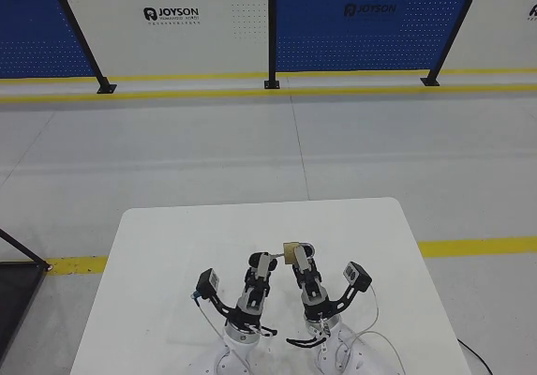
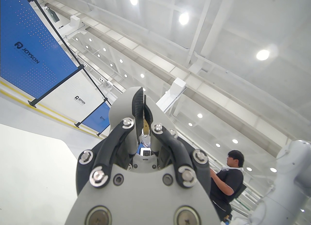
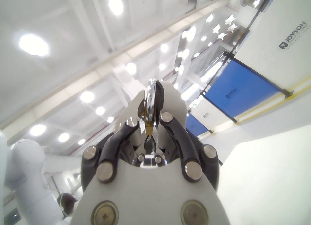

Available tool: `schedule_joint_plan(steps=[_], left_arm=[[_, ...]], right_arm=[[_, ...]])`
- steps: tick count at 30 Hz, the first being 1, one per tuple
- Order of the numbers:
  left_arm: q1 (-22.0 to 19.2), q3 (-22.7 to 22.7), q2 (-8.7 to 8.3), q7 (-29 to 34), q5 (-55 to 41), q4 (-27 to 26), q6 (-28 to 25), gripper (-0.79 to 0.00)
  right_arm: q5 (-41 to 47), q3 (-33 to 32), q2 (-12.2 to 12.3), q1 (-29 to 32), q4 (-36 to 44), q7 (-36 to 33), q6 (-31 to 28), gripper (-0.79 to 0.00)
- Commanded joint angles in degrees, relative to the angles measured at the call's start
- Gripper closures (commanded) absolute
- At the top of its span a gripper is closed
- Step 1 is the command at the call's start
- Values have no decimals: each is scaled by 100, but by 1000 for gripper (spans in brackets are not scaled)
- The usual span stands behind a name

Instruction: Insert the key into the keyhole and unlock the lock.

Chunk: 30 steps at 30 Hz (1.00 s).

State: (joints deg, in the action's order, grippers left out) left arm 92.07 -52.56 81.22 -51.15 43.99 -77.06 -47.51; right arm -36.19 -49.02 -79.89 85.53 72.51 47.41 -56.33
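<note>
Clasping key (image 2: 145, 127), left tool (image 2: 143, 101); lock (image 3: 150, 108), right tool (image 3: 153, 90).

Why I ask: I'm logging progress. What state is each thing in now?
left gripper: shut on the key.
key: pinched in that gripper, off the table.
right gripper: shut on the padlock.
padlock: held off the table; locked or unlocked, cannot tell.

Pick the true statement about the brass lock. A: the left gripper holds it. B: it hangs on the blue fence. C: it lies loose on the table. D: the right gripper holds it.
D: the lock sits clamped in the right gripper, while the left gripper pinches only the small key.
</note>
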Motion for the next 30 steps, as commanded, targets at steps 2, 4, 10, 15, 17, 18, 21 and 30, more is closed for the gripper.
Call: schedule_joint_plan(steps=[2, 4, 10, 15, 17, 18, 21, 30], left_arm=[[1, -2, 14, 1, 37, 5, 9, 0], [3, -1, 22, 9, 50, 10, 2, 0], [12, -19, 45, 15, 62, 22, 12, 0], [23, -36, 63, 20, 68, 17, 15, 0], [26, -43, 69, 15, 76, 12, 9, 0], [28, -46, 73, 11, 86, 14, 6, 0], [34, -47, 86, -4, 100, 17, 5, 0], [20, -9, 136, -41, 128, 48, 9, 0]], right_arm=[[0, 0, 0, 0, 0, 0, 0, 0], [0, 0, 0, 0, 0, 0, 0, 0], [73, -28, -1, 27, 93, -167, 145, 0], [102, -144, -4, 113, 241, -348, 259, 0], [53, -169, -14, 153, 281, -345, 287, 0], [27, -185, -20, 168, 297, -328, 299, 0], [-75, -219, -39, 208, 324, -273, 318, 0], [-442, -268, -114, 272, 317, -30, 420, 0]])
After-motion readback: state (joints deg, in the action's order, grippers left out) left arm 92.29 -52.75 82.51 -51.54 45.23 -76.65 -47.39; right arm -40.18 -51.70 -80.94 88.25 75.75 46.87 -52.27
